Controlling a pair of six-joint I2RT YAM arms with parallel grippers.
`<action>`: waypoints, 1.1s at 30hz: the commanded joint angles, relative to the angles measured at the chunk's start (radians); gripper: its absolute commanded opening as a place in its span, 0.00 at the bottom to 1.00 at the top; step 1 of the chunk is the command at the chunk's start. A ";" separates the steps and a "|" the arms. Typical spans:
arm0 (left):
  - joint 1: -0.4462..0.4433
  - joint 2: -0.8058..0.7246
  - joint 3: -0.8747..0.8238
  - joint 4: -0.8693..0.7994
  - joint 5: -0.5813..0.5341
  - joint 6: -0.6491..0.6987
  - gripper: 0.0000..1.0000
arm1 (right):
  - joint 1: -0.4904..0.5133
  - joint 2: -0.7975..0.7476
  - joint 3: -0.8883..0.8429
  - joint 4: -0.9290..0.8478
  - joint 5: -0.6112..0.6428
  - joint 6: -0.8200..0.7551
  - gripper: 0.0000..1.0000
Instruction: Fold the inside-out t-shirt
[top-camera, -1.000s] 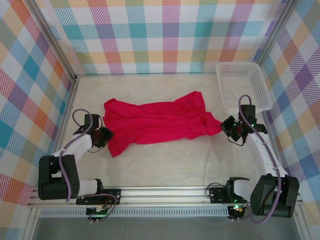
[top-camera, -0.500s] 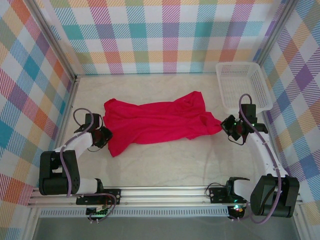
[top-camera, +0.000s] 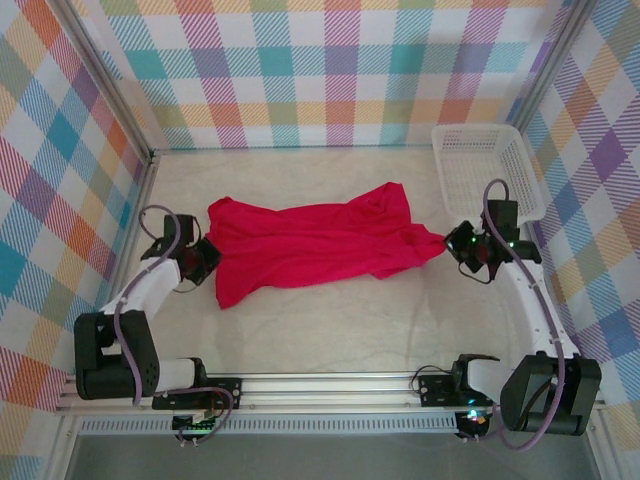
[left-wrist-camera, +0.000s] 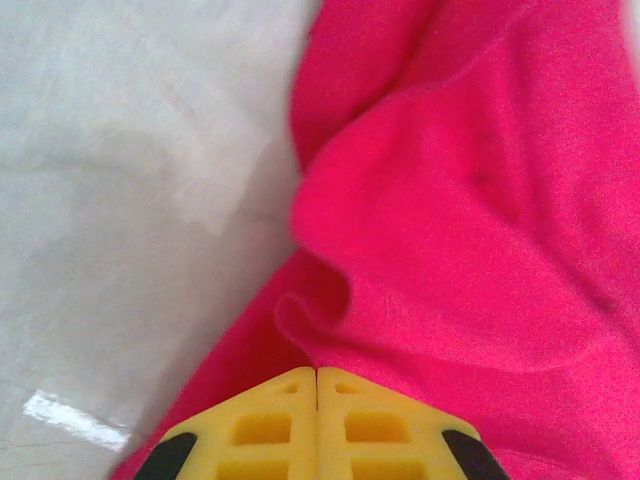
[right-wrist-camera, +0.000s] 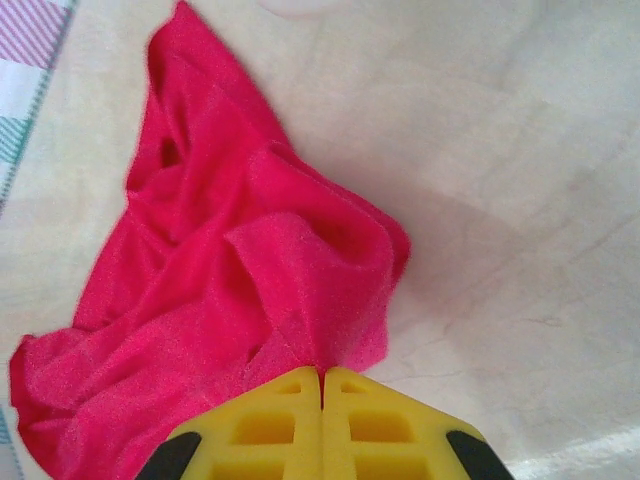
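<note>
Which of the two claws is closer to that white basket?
The right gripper, shut on the end of the red t-shirt beside the white basket. The left gripper holds the opposite end, far from it.

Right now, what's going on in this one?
Two robot arms are working on a red t-shirt that lies rumpled and stretched sideways across the table. The left end effector is shut on the shirt's left edge, and the right end effector is shut on a bunched corner at its right end. No fold has been made yet. A white basket sits in the far right corner, apart from the cloth.
</note>
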 joint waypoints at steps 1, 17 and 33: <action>0.015 -0.060 0.159 -0.059 0.039 -0.021 0.00 | -0.008 0.020 0.098 0.015 -0.047 0.013 0.00; 0.188 0.238 1.277 -0.247 0.308 -0.164 0.00 | -0.009 0.227 0.888 -0.035 -0.143 0.087 0.00; 0.550 0.113 1.436 -0.088 0.474 -0.427 0.00 | -0.008 0.037 1.262 -0.110 -0.155 0.005 0.00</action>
